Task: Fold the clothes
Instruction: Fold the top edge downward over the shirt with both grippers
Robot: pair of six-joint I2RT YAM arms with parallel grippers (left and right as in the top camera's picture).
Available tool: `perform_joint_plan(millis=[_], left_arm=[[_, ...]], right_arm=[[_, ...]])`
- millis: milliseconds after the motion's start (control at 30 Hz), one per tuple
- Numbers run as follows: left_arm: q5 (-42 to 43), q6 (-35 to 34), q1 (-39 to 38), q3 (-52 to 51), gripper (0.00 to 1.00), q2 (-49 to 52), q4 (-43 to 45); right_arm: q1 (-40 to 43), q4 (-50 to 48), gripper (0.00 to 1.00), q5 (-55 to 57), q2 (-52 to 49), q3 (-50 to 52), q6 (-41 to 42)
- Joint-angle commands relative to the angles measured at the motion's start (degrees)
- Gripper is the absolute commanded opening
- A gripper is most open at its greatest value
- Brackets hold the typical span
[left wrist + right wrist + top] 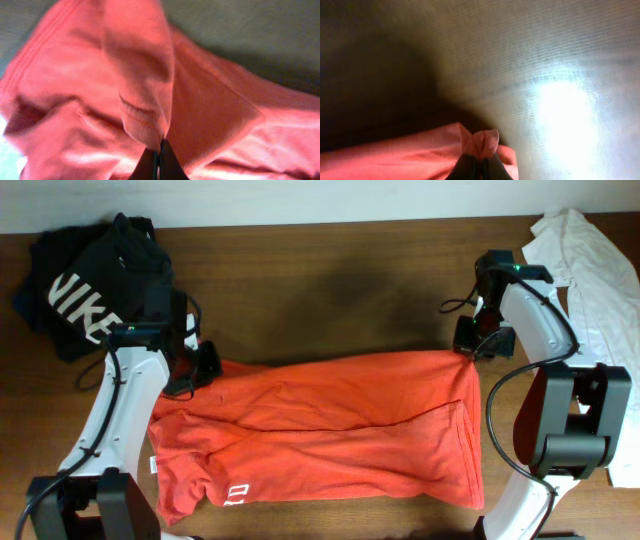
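1. Heap at the far left: a black garment with white block letters lies bunched on the brown table. The left arm crosses just beside its right edge.
2. The left gripper sits at the far left corner of the red-orange T-shirt. In the left wrist view its dark fingers are pressed together, pinching a stitched ridge of the red cloth that rises from between them.
3. The T-shirt lies across the middle of the table with its long side running left to right. Its far edge spans from one gripper to the other. The cloth is wrinkled, and a long crease runs from the left side up toward the far right corner. White lettering shows at the near edge on the left, where the cloth is rumpled.
4. The right gripper is at the far right corner of the T-shirt. In the right wrist view its fingers are closed on a small peak of red cloth. Bare tabletop stretches beyond them, with a bright glare to the right.
5. A white garment lies crumpled at the far right of the table, just beside the right arm and apart from the T-shirt.
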State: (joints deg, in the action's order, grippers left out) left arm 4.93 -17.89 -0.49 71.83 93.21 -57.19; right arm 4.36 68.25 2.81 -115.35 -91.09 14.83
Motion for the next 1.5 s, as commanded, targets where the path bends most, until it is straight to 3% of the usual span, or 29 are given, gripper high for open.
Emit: perform_joint_plan(millis=[0,133,333,433,600,767,867,1067,1267,1300,1333,1367,1467], left_arm=[[-6.1,-0.9,0.3,0.4,0.0,-2.0,-4.9],[-15.7,-5.9,0.3,0.4,0.0,-4.9,-15.5],[-15.7,-7.0,0.3,0.3,0.0,-13.1,-22.4],[-14.6,-7.2,0.3,-1.7,0.0,-13.1,-25.2],[-11.5,-9.5,0.3,-9.6,0.0,-13.1,-23.8],[-6.6,-9.5,0.3,-10.0,0.01,-13.1,-23.5],[-6.1,-9.5,0.3,-10.0,0.0,-13.1,-22.9],[-6.1,-9.5,0.3,-10.1,0.0,-13.1,-22.7],[-5.3,-9.5,0.3,-13.8,0.01,-13.1,-22.1],[-5.2,-9.5,0.3,-13.8,0.01,-13.1,-22.2],[-4.8,-9.4,0.3,-13.8,0.99,-13.1,-22.2],[-4.6,-9.4,0.3,-13.8,0.99,-13.1,-22.2],[-4.6,-9.5,0.3,-13.8,0.99,-13.1,-22.3]], right_arm=[[0.3,3.4,0.04,0.9,1.0,-1.5,3.3],[0.3,9.8,0.04,0.9,1.9,-1.4,3.7],[0.2,12.9,0.04,3.4,5.5,-0.5,8.3],[0.1,11.0,0.04,3.3,10.2,7.3,9.9],[0.6,12.2,0.04,3.3,15.3,11.8,9.9],[0.5,18.8,0.04,4.1,16.4,13.7,9.7],[0.5,15.6,0.04,3.2,20.9,21.6,10.8],[0.7,10.6,0.05,-1.5,29.1,25.1,17.3],[0.7,9.2,0.05,-1.5,32.8,30.3,17.6],[0.7,8.7,0.11,-1.6,32.8,31.1,17.6],[0.7,8.6,0.4,-1.5,32.8,31.6,17.6],[0.7,8.6,0.99,-1.5,32.8,31.6,17.6],[0.7,7.3,0.99,-1.5,32.8,31.6,17.6]])
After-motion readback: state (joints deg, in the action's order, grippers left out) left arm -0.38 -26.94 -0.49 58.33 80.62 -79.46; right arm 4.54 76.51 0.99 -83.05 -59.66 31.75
